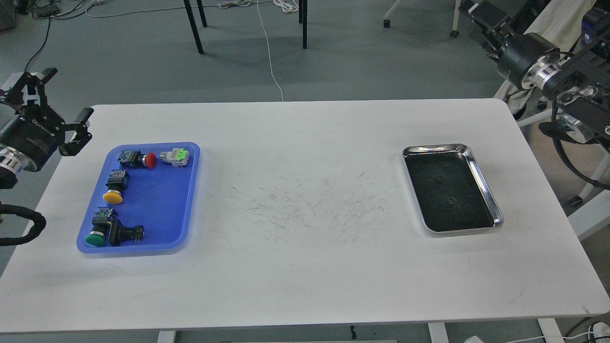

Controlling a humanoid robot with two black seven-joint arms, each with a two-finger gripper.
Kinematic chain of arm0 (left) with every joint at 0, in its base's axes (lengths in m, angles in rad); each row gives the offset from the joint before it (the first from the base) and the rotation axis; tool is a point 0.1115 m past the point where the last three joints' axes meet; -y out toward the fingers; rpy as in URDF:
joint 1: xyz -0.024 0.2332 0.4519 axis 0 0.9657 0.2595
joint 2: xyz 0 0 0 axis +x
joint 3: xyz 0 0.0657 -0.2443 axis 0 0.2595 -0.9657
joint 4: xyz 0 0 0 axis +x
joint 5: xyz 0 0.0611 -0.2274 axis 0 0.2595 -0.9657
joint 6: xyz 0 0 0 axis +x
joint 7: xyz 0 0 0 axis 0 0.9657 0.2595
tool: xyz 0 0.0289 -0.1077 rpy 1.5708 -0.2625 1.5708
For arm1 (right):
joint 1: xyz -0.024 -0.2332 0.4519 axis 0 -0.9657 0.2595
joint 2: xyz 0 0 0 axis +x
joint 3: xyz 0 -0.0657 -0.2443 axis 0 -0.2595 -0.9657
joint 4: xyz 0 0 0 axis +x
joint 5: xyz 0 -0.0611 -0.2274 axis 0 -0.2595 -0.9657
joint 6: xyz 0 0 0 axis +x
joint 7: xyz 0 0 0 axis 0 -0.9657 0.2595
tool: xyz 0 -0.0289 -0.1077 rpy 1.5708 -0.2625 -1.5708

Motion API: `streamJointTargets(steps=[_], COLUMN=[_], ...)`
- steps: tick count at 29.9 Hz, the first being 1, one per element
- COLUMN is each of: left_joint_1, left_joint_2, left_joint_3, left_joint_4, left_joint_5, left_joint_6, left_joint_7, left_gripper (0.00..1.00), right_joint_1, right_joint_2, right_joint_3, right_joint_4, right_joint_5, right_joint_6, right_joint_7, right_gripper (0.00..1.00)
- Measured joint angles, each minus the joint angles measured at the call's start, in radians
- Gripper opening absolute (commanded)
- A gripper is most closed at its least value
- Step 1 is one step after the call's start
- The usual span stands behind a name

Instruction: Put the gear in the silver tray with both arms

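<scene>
The silver tray (486, 188) lies at the table's right side, its dark bottom bare. The gear, several push-button switches with red (144, 159), yellow (114, 190) and green (97, 233) caps, rests in the blue tray (164, 209) on the left. My left gripper (66, 100) hangs open and holds nothing, just off the blue tray's far left corner. Raised beyond the table's far right corner, well away from the silver tray, is my right gripper (479, 14). Its dark fingers merge into one bar.
A grey-and-green switch (175, 156) sits at the blue tray's far right. The white table (305, 267) shows scuff marks in its middle. A chair with cloth stands behind the right arm, and table legs and cables are on the floor beyond.
</scene>
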Motion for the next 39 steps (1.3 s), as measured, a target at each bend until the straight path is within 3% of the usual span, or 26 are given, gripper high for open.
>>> streamJointTargets(steps=[5, 12, 18, 25, 30, 34, 39], left_joint_1=[0.013, 0.019, 0.011, -0.024, -0.077, -0.107, -0.182], left_joint_2=[0.053, 0.098, 0.047, -0.052, -0.121, -0.136, -0.161], left_joint_3=[0.052, 0.041, -0.072, -0.085, -0.069, -0.037, 0.116], left_joint_4=[-0.141, -0.171, -0.099, 0.003, 0.094, 0.103, 0.1], left_joint_5=[0.026, 0.019, 0.009, 0.009, 0.012, 0.018, 0.021], left_joint_6=[0.027, 0.0, 0.05, 0.108, 0.198, 0.212, 0.212], left_joint_7=[-0.002, -0.005, -0.008, -0.017, -0.018, -0.018, -0.01], left_gripper=[0.99, 0.99, 0.99, 0.99, 0.99, 0.99, 0.99], right_joint_1=[-0.091, -0.195, -0.233, -0.235, -0.246, -0.252, -0.25], right_joint_2=[0.0, 0.009, 0.014, 0.028, 0.055, 0.079, 0.096], right_joint_3=[0.136, 0.299, 0.364, 0.397, 0.39, 0.394, 0.395], right_joint_4=[0.006, 0.011, 0.015, 0.006, 0.011, 0.01, 0.003], right_joint_5=[0.061, 0.096, 0.12, 0.187, 0.224, 0.234, 0.266], right_joint_6=[-0.002, -0.003, -0.014, -0.048, -0.101, -0.117, -0.171], right_joint_7=[0.0, 0.0, 0.0, 0.0, -0.013, -0.03, -0.067], right_gripper=[0.84, 0.85, 0.86, 0.92, 0.93, 0.93, 0.95])
